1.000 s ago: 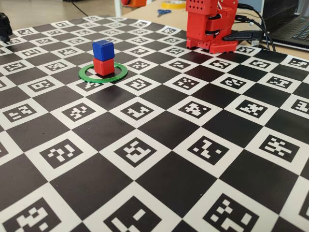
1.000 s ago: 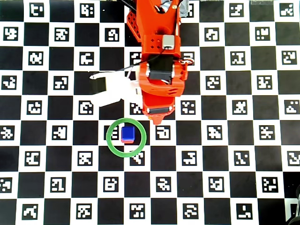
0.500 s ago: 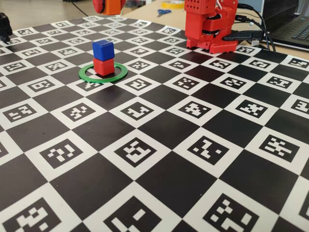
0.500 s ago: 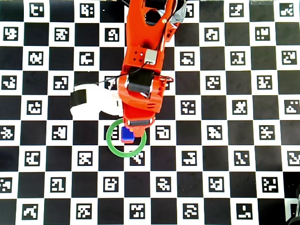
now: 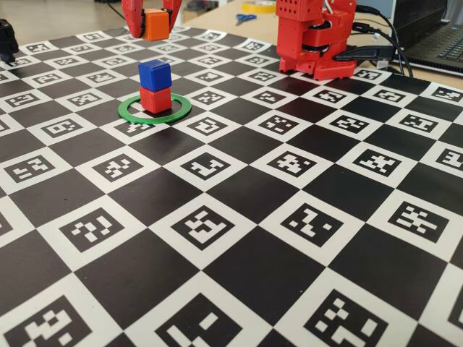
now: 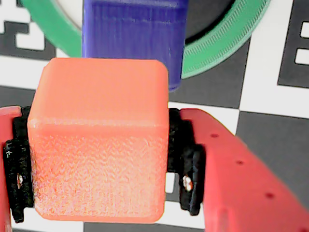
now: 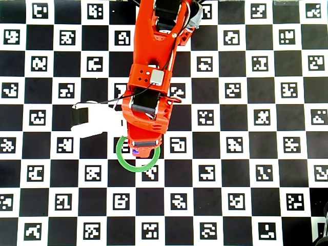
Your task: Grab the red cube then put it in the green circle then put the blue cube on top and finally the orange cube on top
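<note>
The end effector (image 6: 99, 164) is clamped on the orange cube (image 6: 99, 145), one black-padded finger (image 6: 186, 164) pressed flat against each side face, the cube seated squarely between them. In the fixed view the orange cube (image 5: 155, 24) hangs well above the tabletop (image 5: 289, 217), up at 12 o'clock from the stack and clear of it. The blue cube (image 5: 155, 74) sits on the red cube (image 5: 155, 99), and both stand inside the green circle (image 5: 155, 110), near its middle.

From overhead the arm (image 7: 151, 92) covers most of the stack; only a sliver of the blue cube (image 7: 135, 152) shows near the circle's (image 7: 123, 160) middle, so how well the orange cube is centred over the stack is hard to judge there. The wrist view suggests it is not yet aligned: the blue cube (image 6: 133, 34) lies off toward 12 o'clock of the orange one.

The cube looks like light, rigid printed plastic with a matte, faintly ribbed skin, so it should neither crush nor slip readily. The present hold on two opposite flat faces, about mid-height, suits it. The stack is light and unfixed, so a sideways nudge would likely topple it.
</note>
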Robot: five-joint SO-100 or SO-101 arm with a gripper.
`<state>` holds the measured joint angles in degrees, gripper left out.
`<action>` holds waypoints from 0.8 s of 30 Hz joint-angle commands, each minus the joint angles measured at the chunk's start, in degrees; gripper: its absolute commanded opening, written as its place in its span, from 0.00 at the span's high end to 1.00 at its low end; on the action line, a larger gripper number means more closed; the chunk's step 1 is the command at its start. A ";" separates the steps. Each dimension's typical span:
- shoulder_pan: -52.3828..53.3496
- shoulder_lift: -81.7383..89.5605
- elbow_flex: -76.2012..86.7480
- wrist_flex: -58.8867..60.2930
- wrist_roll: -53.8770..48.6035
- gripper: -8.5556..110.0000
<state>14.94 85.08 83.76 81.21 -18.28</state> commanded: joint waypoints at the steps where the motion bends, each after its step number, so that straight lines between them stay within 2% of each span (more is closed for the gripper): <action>1: 1.05 0.97 -5.63 -0.70 -0.35 0.82; 24: 0.79 0.62 1.14 -4.75 0.62 0.82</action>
<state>15.73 84.11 85.43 77.17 -18.28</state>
